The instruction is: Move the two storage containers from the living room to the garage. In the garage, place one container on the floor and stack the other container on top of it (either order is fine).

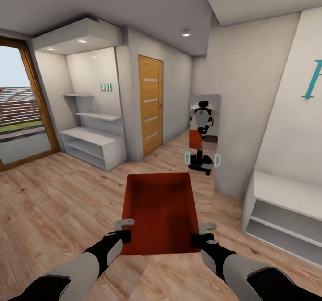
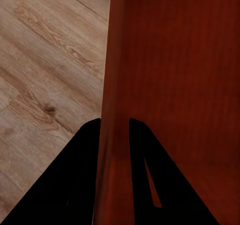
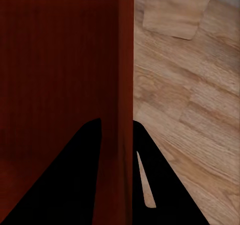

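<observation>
Jaws of left gripper (image 1: 126,229) and right gripper (image 1: 202,232) clamped on opposite side walls of storage container (image 1: 160,211), held above wood floor (image 1: 58,202); open hallway ahead, shelf unit (image 1: 286,216) near right.

Home hallway: wood floor (image 1: 53,202), door (image 1: 150,104), shelves (image 1: 91,133)

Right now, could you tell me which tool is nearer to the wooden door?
Left. The left tool grips the container's left wall, on the side where the wooden door stands; the right tool grips the opposite wall.

a red-orange open-top storage container (image 1: 160,211) sits level above the light wood floor (image 1: 53,202).
</observation>
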`<state>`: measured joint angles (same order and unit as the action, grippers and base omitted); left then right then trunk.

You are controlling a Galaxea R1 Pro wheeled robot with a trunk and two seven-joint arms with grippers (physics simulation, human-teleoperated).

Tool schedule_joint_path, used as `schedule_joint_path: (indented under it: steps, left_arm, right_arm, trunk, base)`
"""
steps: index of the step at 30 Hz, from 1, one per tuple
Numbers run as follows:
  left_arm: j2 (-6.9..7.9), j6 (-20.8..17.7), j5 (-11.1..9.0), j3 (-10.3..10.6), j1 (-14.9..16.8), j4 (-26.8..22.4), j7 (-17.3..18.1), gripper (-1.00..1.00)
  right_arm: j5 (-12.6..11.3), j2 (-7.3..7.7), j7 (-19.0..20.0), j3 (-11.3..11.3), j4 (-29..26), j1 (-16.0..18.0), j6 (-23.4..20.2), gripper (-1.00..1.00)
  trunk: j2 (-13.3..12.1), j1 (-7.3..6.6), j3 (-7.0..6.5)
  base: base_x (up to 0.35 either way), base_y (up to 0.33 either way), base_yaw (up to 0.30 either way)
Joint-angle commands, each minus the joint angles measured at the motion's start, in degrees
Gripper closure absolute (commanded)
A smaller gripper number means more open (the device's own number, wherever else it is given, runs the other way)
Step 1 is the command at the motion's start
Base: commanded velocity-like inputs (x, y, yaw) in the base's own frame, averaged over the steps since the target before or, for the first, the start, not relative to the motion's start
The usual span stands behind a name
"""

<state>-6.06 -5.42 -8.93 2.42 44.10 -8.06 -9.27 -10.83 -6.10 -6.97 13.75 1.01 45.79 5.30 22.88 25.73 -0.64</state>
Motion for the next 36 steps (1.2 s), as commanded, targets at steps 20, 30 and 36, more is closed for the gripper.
schedule_joint_path:
  steps: [20,30,36]
  left_arm:
    - [1.93,1.8,0.7,-1.7,0.0,-0.3,-2.2,1.00]
    - [2.14,1.8,0.7,-1.7,0.0,-0.1,-2.2,1.00]
    - [2.34,1.8,0.6,-1.7,0.0,-0.2,-2.2,1.00]
  right_arm:
    - [-0.3,-0.14,0.1,-1.5,0.1,0.0,0.1,1.00]
    - [-0.2,-0.14,0.1,-1.4,0.1,0.0,0.1,1.00]
    - [-0.2,-0.14,0.1,-1.4,0.1,0.0,0.1,1.00]
  trunk:
    - [0.0,0.05,0.02]
    - [0.0,0.05,0.02]
    - [0.0,0.05,0.02]
  base:
    - [0.324,0.000,0.010]
    - [0.324,0.000,0.253]
    - [0.324,0.000,0.266]
